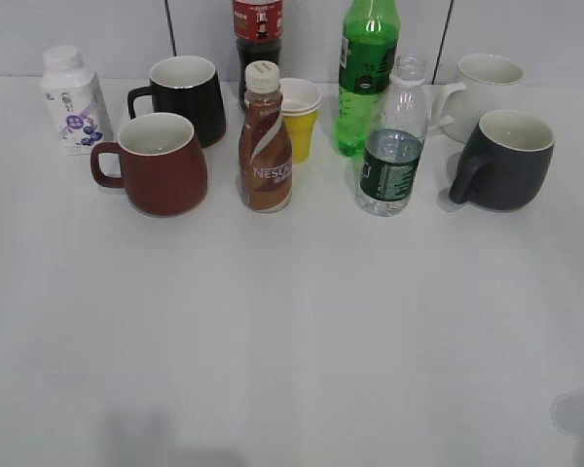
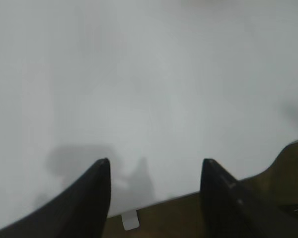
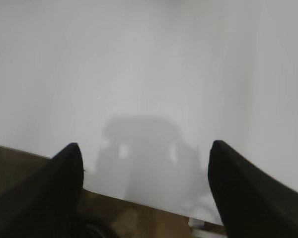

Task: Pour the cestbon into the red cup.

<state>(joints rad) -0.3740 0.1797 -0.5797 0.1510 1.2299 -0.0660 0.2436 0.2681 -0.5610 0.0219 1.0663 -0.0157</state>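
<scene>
Step in hand, by my reading: the very start, approach not begun; neither arm appears in the exterior view, and both wrist views show only bare white surface [image 1: 292,341] near its front edge.

Left gripper [image 2: 155,168]: jaws spread apart, nothing between them; right gripper [image 3: 146,153]: jaws likewise released and empty.

The cestbon [image 1: 392,138] stands upright and uncapped at right of centre in the front row, partly filled; the green soda bottle [image 1: 366,73] is just behind and left of it, possibly touching; a dark grey mug [image 1: 504,159] sits near on its right, a white mug [image 1: 479,89] behind that.

The red cup [image 1: 158,161] stands at left, handle to the left, well apart from the cestbon; the brown Nescafe bottle [image 1: 265,141] and a yellow paper cup [image 1: 299,115] lie between them; a black mug [image 1: 183,95] just behind the red cup.

Next move, judged: right arm reaches forward to the cestbon, jaws closing on the label band; clearance is tight against the soda bottle and grey mug, so a straight front approach seems safest; open neck means it must stay upright during carry past the Nescafe bottle.
</scene>
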